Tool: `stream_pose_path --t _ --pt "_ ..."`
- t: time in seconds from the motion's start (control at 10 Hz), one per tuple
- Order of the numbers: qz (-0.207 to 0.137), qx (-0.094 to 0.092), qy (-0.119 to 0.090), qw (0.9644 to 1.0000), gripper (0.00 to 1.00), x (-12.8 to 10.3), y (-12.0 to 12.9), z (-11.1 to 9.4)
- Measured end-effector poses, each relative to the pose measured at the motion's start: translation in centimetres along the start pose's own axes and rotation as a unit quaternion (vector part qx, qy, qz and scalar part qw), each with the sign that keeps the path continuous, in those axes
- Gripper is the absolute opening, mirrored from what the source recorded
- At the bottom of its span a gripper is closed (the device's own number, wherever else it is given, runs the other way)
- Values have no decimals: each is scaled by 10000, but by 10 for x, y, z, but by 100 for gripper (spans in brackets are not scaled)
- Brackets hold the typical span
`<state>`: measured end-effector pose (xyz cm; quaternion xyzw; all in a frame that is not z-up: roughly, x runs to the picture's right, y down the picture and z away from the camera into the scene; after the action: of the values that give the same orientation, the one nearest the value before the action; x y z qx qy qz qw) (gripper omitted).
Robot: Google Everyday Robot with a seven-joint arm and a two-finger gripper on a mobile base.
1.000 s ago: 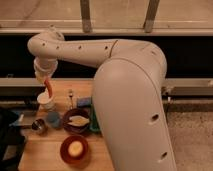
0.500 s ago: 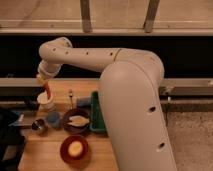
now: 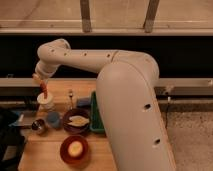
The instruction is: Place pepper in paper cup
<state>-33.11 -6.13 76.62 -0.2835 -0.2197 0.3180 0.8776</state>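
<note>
Currently my gripper (image 3: 39,79) is clamped on the pepper (image 3: 44,90), which hangs point-down, slim and orange-red. Its tip sits just over the white paper cup (image 3: 46,102) at the table's (image 3: 55,160) far left.

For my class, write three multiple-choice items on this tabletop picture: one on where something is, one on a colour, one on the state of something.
1. Where is the pepper?
A. Upright, directly above the paper cup
B. Flat in the red bowl
C. On the floor

2. What colour is the small cup next to the metal tin?
A. Yellow
B. Blue
C. Black

3. What is the gripper doing?
A. Shut on the pepper
B. Open over the green tray
C. Resting on the table

Answers:
1 A, the pepper hangs with its lower end at the cup's rim; whether it reaches inside is unclear.
2 B, it shows blue.
3 A, the pepper hangs from it over the cup.
</note>
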Motion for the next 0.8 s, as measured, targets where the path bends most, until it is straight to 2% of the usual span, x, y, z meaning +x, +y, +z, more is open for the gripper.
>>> stream_pose_path --t 0.5,0.6,0.8 --pt "-274 -127 -40 9995 0 -22 0 42" --pt "-308 -151 -37 9994 0 -25 2 47" --pt "-281 -91 22 9996 0 -18 -11 48"
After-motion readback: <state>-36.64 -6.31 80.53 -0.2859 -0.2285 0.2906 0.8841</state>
